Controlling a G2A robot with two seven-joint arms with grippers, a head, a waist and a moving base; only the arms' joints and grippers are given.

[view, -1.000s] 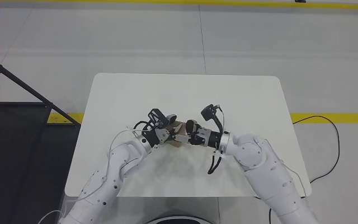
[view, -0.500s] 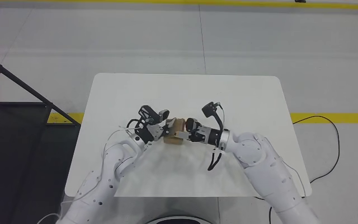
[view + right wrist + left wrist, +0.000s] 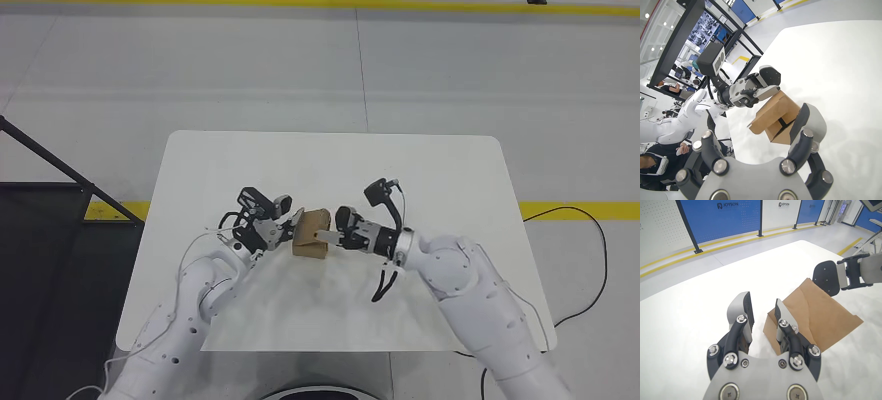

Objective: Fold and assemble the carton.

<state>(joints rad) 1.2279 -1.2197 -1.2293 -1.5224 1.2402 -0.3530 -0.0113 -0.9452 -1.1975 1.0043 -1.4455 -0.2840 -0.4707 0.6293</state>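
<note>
Judging the carton (image 3: 312,240) half-formed on the table (image 3: 450,180), one flap not yet tucked, I hold left gripper (image 3: 762,306) and right gripper (image 3: 340,230) spread beside it.

One carton (image 3: 825,321) corner behind left claw (image 3: 762,303)

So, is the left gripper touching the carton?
Touching: the right wrist view shows the left gripper with one finger against the carton at its top edge, no gap.

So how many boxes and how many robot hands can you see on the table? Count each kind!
Brown carton: 1
Robot hands: 2, the left hand and the right hand
Total: 3
</note>
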